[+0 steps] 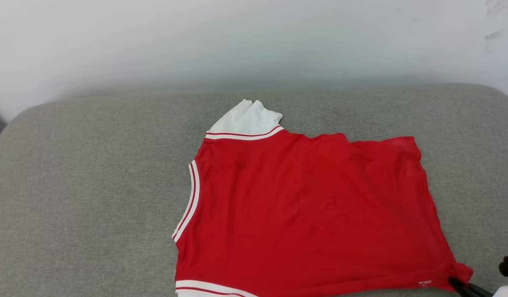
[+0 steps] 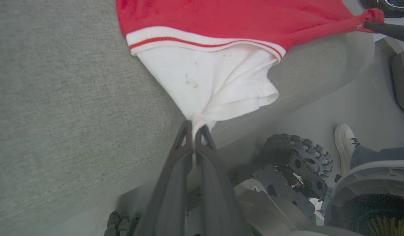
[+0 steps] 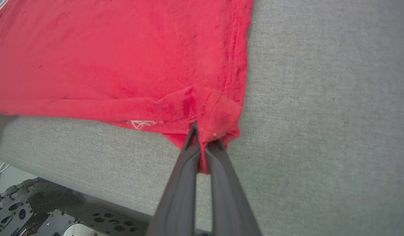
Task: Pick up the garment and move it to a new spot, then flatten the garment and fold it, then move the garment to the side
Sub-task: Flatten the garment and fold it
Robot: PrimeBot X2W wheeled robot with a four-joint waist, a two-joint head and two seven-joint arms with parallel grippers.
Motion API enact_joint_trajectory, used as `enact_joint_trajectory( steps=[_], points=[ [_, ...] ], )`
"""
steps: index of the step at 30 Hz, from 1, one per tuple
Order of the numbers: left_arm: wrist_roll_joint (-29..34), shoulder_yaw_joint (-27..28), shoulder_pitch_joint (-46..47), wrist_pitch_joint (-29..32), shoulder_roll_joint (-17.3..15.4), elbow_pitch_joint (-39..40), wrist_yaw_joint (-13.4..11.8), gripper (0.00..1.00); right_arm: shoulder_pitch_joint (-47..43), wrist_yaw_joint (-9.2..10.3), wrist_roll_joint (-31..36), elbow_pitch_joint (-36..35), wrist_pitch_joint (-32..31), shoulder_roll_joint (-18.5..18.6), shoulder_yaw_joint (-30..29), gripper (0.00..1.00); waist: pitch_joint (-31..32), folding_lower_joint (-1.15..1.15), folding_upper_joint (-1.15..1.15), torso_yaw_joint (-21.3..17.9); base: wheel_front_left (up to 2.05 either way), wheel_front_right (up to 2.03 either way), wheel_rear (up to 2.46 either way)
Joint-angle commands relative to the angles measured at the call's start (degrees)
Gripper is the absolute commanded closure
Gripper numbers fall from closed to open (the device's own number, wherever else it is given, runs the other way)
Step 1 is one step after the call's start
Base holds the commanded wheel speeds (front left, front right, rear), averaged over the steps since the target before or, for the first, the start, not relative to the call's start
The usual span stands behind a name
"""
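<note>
Left wrist view | left tool (image 2: 194,129) was clamped on garment (image 2: 221,16) sleeve (image 2: 215,78), right tool (image 3: 203,137) on hem corner (image 3: 218,114), at bench (image 2: 57,98) near edge | judged soft, limp, light.

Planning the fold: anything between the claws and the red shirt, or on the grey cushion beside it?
Nothing visible. The left claw is shut on the red jersey shirt's white sleeve, the right claw on its hem corner; nothing else lies on the grey fabric cushion.

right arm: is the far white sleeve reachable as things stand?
Probably not yet. The right gripper is shut on the garment at its near red hem corner. The far white sleeve lies uncovered beyond the shirt's body, so it must let go first.
</note>
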State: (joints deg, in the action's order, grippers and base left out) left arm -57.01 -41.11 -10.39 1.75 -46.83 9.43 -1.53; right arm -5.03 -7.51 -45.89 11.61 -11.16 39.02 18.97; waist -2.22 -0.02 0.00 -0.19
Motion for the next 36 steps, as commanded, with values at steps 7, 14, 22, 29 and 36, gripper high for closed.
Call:
enact_joint_trajectory(
  steps=[7, 14, 22, 29, 36],
  points=[
    [0.40, 2.06, 1.37, -2.53, -0.94, 1.43, 0.36, 1.00, -3.23, 0.04, 1.00, -5.92, -1.38, -2.11, -5.66, 1.00, -1.46, 0.02, 0.00, -0.71, 0.00, 0.00, 0.00],
    [2.31, 6.64, 8.27, -6.08, -0.37, 1.58, 0.18, 1.00, -0.37, 0.03, 0.81, -10.54, -3.93, -3.83, -9.82, 1.00, -5.28, 0.02, 0.00, -0.99, 0.00, 0.00, 0.00],
    [3.93, 7.27, 18.36, -3.89, 2.15, -3.67, 1.66, 1.00, 7.03, 0.03, 3.46, -8.52, -7.13, -4.83, -8.77, 1.00, -12.03, 0.02, 0.00, -0.89, 0.00, 0.00, 0.00],
    [6.04, 6.32, 25.40, -3.58, 5.03, -10.56, 3.83, 1.00, 12.65, 0.03, 7.42, -4.56, -8.00, -6.26, -7.32, 1.00, -15.95, 0.02, 0.00, -0.81, 0.00, 0.00, 0.00],
    [8.21, 4.48, 29.68, -3.90, 7.70, -18.02, 5.06, 1.00, 15.18, 0.04, 9.50, -1.04, -7.70, -7.70, -6.10, 1.00, -17.28, 0.02, 0.00, -0.63, 0.00, 0.00, 0.00]
  ],
)
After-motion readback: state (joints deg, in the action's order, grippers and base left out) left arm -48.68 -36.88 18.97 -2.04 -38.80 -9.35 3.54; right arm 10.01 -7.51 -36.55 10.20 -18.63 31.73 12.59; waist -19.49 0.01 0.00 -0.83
